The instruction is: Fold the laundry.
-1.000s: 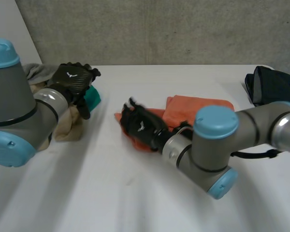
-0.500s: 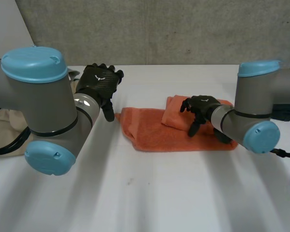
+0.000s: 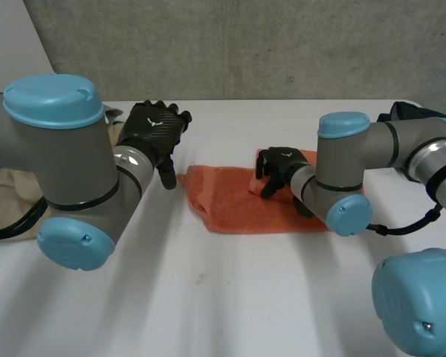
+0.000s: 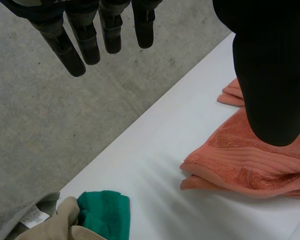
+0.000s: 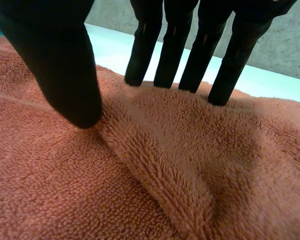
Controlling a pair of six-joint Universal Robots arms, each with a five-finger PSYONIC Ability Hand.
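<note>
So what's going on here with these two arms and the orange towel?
The robot is folding laundry on a white table. Its right hand rests on the orange towel, with bent fingers and thumb pressing on the part already folded over. The left hand hovers open by the towel's other end, holding nothing. A green cloth and a beige cloth wait to one side.
</note>
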